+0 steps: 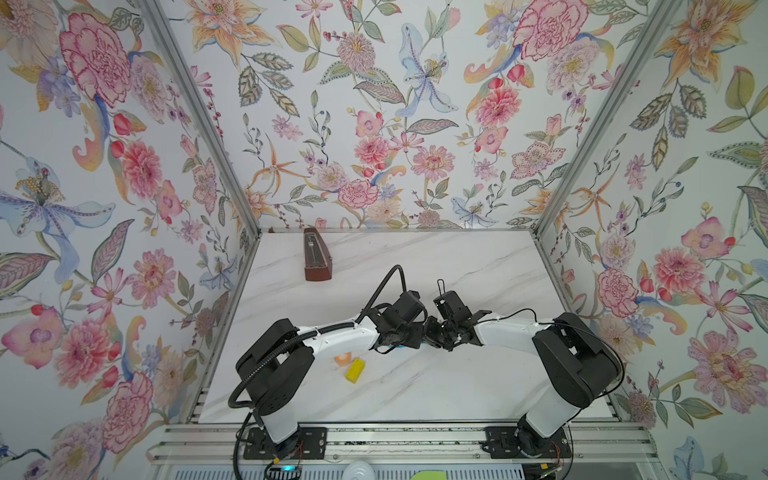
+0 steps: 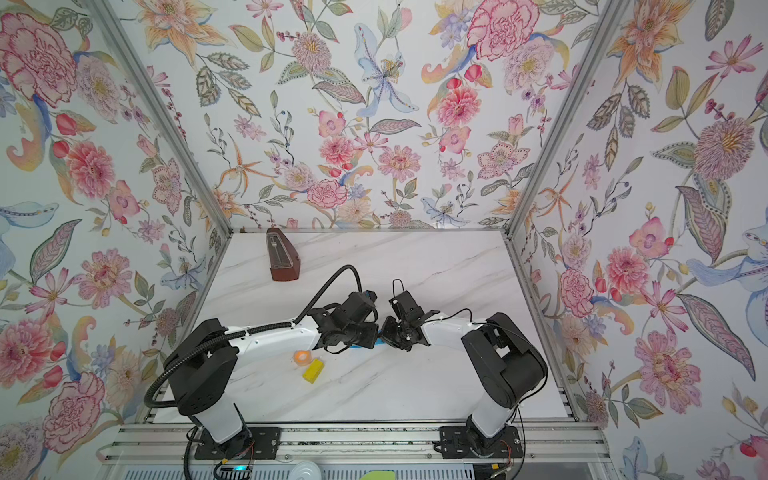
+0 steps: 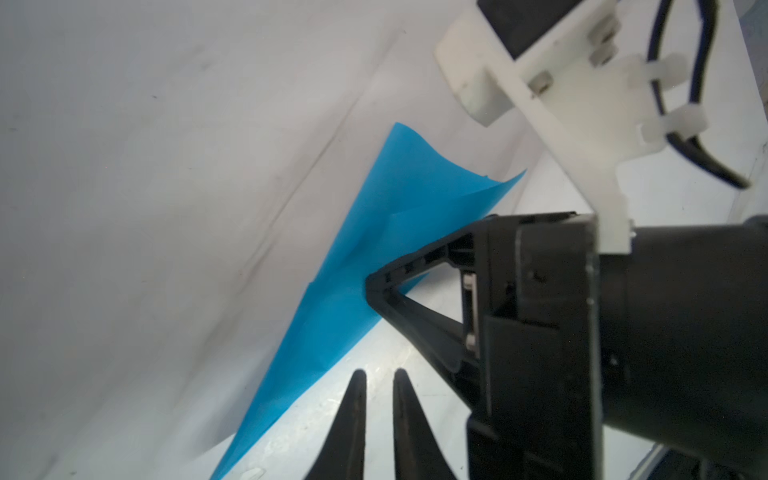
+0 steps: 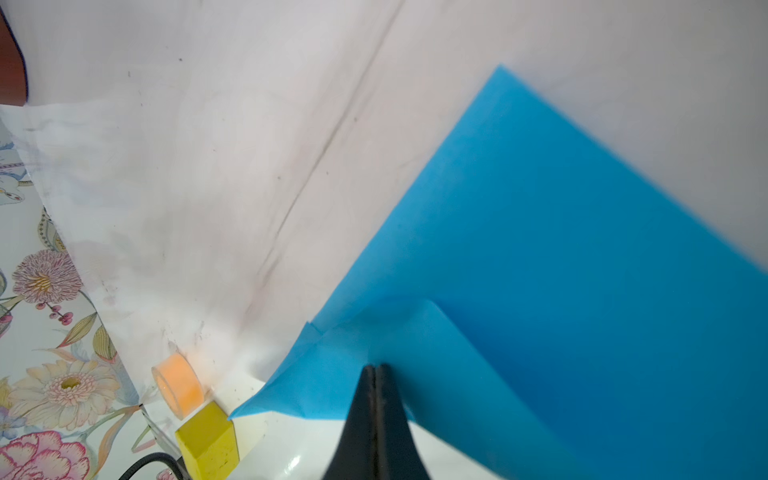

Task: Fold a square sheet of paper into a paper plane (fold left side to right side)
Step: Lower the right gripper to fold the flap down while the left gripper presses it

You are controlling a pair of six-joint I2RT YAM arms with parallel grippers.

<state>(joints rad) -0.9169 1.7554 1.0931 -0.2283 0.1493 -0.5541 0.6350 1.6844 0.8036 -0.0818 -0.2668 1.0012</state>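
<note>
Right pincer (image 4: pixel 376 368), shut, pins the square sheet of paper (image 4: pixel 540 249); left pincer (image 3: pixel 379 374), barely parted and empty, should press the crease.

The metronome (image 1: pixel 316 257) is set on the table (image 1: pixel 457 386) near its far left corner. The square sheet of paper (image 3: pixel 332 332) is found near the middle of the table. The right gripper (image 4: pixel 376 368) is set on the sheet, and the left gripper (image 3: pixel 379 374) is held just beside the sheet's edge. The roll (image 1: pixel 343 358) and the block (image 1: pixel 355 370) are placed just beside each other, left of the sheet, with the block nearer the front edge of the table.
</note>
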